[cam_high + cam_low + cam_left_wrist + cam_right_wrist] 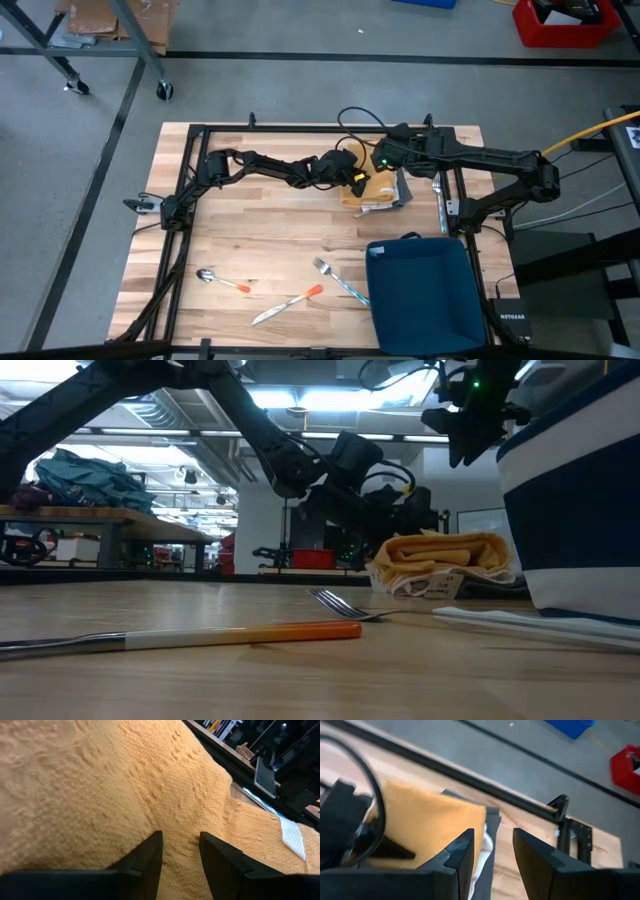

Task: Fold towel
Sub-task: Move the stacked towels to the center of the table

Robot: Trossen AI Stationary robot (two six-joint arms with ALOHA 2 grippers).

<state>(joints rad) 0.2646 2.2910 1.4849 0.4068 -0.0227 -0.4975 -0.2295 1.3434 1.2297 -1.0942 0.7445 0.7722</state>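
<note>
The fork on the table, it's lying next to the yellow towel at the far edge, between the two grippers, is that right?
Not quite. The fork lies near the front of the table, beside the dark blue bin, well apart from the yellow towel. The towel is what sits toward the far edge, between the left gripper and the right gripper. The high view shows this.

Folded yellow woven towel partly hidden under both dark arms in high view. Dark blue fabric bin cut off at right edge in low view. Orange-handled utensil blurred, type indeterminate there.
</note>
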